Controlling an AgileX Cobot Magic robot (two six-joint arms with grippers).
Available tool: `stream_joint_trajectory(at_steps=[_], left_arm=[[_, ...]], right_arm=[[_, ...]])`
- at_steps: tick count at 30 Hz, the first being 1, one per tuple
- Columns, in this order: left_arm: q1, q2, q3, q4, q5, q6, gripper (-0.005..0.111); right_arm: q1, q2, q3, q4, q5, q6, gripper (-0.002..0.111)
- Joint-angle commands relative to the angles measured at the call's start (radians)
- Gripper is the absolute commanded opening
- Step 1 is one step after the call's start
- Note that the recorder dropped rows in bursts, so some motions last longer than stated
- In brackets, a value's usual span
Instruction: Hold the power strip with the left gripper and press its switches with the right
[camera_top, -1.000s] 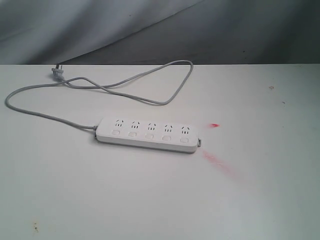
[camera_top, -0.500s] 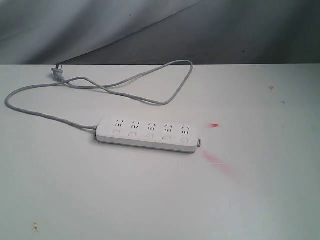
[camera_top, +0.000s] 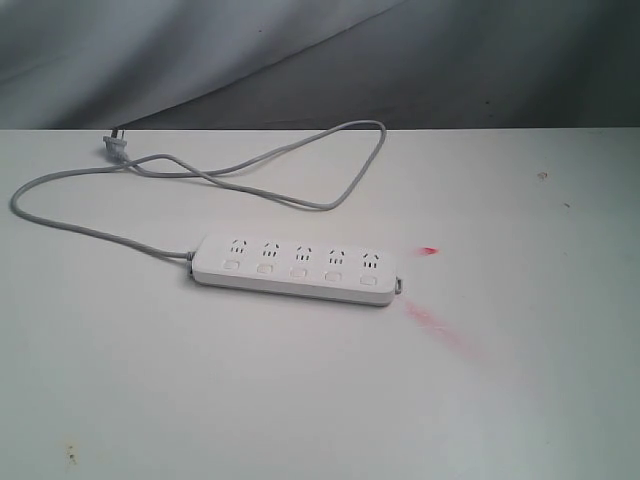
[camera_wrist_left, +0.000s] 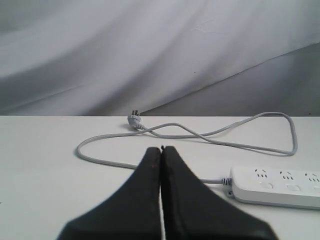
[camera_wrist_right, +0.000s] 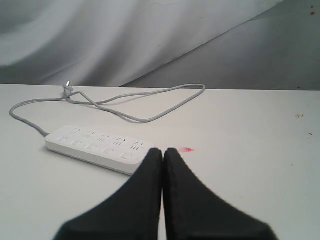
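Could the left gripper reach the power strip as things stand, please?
Probably yes: nothing but white table and a thin grey cord lies between the black left gripper and the long white plastic power strip. Its jaws are shut and would need opening.

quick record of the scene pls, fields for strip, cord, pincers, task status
strip: flat on table, five outlets, untouched
switches: row of five, none being pressed
cord: loops beyond strip, plug loose
left pincer: shut, off the strip
right pincer: shut, off the strip
marks: red spot and smear near strip
status: hold not begun
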Motion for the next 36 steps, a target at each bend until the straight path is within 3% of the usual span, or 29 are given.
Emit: stream_joint_trajectory(at_steps=[1, 9, 15, 36], left_arm=[[0.002, -0.005, 0.005, 0.003, 0.002, 0.006, 0.000], [0.002, -0.005, 0.005, -0.001, 0.002, -0.022, 0.000], [0.002, -0.005, 0.005, 0.101, 0.002, -0.143, 0.000], [0.002, -0.005, 0.005, 0.101, 0.002, -0.126, 0.000]], right_arm=[[-0.006, -0.005, 0.004, 0.002, -0.001, 0.005, 0.000], [-0.006, -0.005, 0.004, 0.002, -0.001, 0.005, 0.000], [-0.006, -0.005, 0.004, 0.002, -0.001, 0.005, 0.000], [-0.006, -0.005, 0.004, 0.002, -0.001, 0.005, 0.000]])
